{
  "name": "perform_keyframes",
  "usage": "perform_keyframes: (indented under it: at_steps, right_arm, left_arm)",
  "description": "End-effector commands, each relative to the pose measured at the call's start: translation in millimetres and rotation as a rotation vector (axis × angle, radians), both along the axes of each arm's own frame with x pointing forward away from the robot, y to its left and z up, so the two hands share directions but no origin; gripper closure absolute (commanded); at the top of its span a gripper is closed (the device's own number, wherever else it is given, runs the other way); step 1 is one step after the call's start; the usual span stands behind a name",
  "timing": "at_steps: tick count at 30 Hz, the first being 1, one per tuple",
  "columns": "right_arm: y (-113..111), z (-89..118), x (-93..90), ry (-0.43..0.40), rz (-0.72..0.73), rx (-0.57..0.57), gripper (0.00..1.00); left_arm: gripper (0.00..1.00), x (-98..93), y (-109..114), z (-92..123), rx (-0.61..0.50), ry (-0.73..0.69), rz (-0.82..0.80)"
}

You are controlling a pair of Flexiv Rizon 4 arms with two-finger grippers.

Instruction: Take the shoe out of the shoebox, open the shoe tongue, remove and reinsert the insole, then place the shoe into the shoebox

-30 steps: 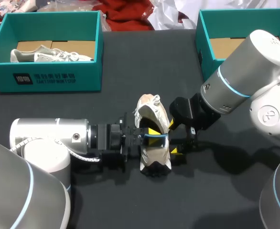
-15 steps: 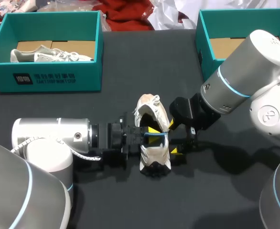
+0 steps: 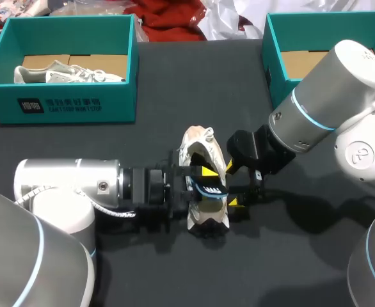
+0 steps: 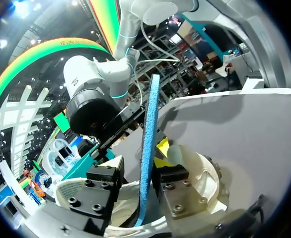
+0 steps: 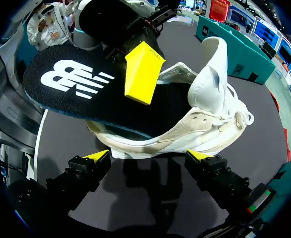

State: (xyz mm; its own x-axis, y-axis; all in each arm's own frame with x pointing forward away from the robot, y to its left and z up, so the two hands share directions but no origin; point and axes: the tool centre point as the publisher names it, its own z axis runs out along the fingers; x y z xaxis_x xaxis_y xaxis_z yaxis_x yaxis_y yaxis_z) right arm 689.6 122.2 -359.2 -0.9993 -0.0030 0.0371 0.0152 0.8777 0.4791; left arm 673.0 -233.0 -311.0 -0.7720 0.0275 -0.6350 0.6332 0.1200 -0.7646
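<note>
A white and beige shoe (image 3: 201,153) stands upright mid-table on the black cloth. Its insole (image 5: 86,94), black on top with a blue foam edge (image 4: 148,148), sticks halfway out of the shoe's opening. My left gripper (image 3: 203,182) comes in from the left with the insole standing on edge between its fingers (image 4: 173,191). They are parted, with a gap on one side. One yellow tip (image 5: 143,72) rests on the insole's top. My right gripper (image 5: 150,157) is open just off the shoe's right side (image 3: 239,195).
A teal shoebox (image 3: 66,105) at the back left holds a second white shoe (image 3: 66,73). Another teal shoebox (image 3: 274,57) stands at the back right behind my right arm. Black cloth in front of the shoe is bare.
My left gripper's fingers have parted from the insole and the arm has edged right. The insole's free end now sags and curves. The right arm has kept still.
</note>
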Motion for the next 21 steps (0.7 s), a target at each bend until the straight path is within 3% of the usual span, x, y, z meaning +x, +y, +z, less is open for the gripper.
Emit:
perform_keyframes:
  at_steps: [1,5,7,21]
  right_arm:
    - [0.5,-0.6,-1.3,-0.002,-0.002,-0.001,0.00]
    - [0.5,-0.6,-1.3,-0.002,-0.002,-0.001,0.00]
    - [0.5,-0.6,-1.3,-0.002,-0.002,-0.001,0.00]
    - [0.5,-0.6,-1.3,-0.002,-0.002,-0.001,0.00]
  left_arm:
    - [0.70,-12.3,2.7,6.9,0.010,-0.030,0.017]
    - [0.86,-14.5,0.2,8.4,0.019,-0.051,0.024]
    - [1.00,-14.4,-0.7,6.9,0.024,-0.058,0.028]
    - [1.00,9.1,-1.5,-18.0,0.081,-0.037,0.083]
